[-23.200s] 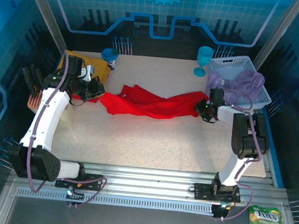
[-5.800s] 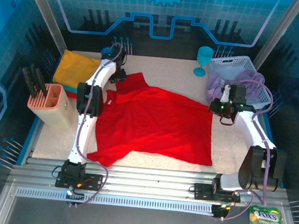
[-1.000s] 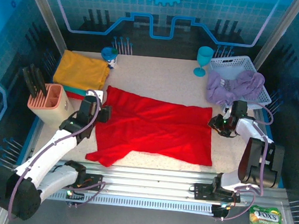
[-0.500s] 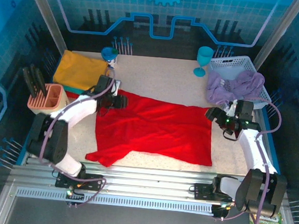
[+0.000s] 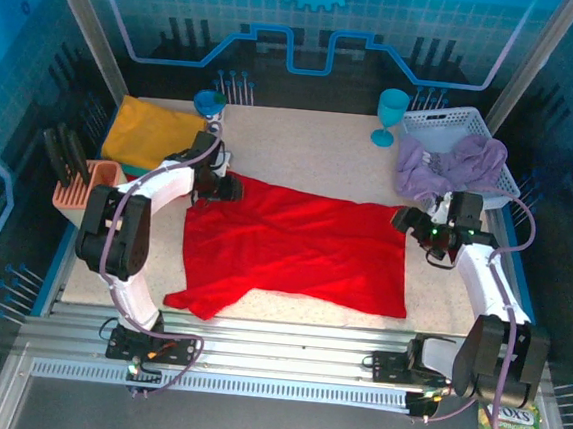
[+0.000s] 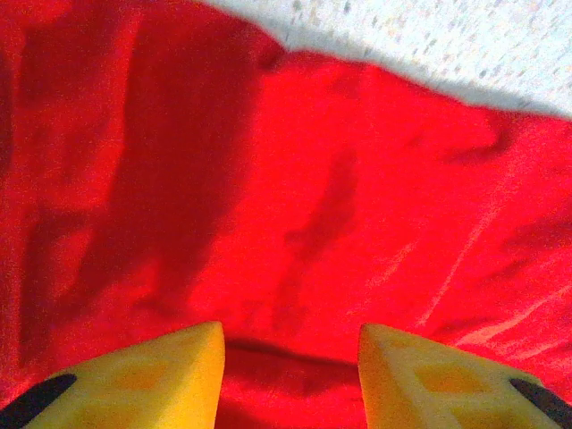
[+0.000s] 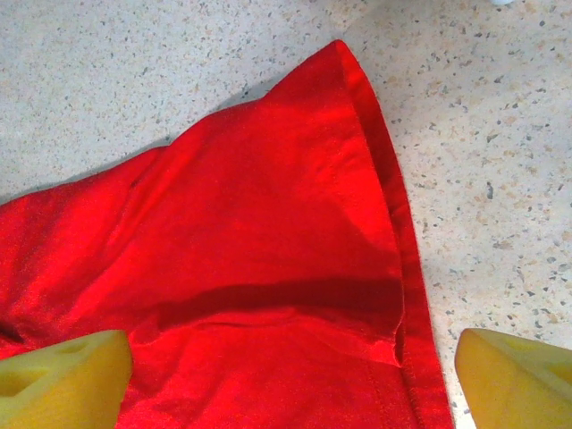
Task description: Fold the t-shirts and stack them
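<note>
Far left: yellow shirt point(image 5: 153, 133), folded, at the back corner of the table point(image 5: 303, 141). Next: left claw point(image 5: 217, 184) low on the top left edge of the red shirt point(image 5: 304, 246), pads part way apart, a bump of cloth between, not squeezed. Middle: red shirt spread out, hardly folded. Right: right claw point(image 5: 418, 228) wide apart over the top right corner, holding nothing. Likely step: grabbing both top corners. Next: pinch cloth only, lift together, lay over evenly. Far right: purple shirt point(image 5: 452, 164) in the basket point(image 5: 445, 118).
</note>
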Motion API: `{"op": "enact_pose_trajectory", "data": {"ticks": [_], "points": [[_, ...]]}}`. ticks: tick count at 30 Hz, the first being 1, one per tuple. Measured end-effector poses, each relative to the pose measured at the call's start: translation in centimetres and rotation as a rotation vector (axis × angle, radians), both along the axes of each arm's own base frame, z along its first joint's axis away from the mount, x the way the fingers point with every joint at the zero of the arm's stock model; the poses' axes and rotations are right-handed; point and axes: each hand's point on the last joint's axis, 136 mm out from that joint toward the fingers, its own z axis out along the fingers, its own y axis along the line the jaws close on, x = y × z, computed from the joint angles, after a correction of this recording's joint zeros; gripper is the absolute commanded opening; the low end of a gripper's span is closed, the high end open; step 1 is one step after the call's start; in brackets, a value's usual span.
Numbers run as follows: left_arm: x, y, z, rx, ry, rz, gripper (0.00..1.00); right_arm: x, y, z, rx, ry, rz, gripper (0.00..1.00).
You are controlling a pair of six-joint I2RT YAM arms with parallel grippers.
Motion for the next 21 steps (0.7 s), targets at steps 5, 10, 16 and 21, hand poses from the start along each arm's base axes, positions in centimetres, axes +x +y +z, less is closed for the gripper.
{"op": "enact_pose_trajectory", "data": {"ticks": [5,10,16,21], "points": [[-1.5,-0.2,-0.8,0.076,0.056,0.008,0.41,0.1,0.1,-0.2,0.005,0.005,0.004,0.94],[-2.0,0.7,-2.0,0.138,0.091,0.033,0.41,0.1,0.3,-0.1,0.007,0.002,0.01,0.94],[-2.6,1.7,-3.4,0.198,0.138,0.047,0.41,0.1,0.4,-0.1,0.014,0.0,0.015,0.94],[-2.7,1.4,-3.6,0.202,0.141,0.042,0.39,0.1,0.4,-0.1,0.014,0.0,0.015,0.94]]}}
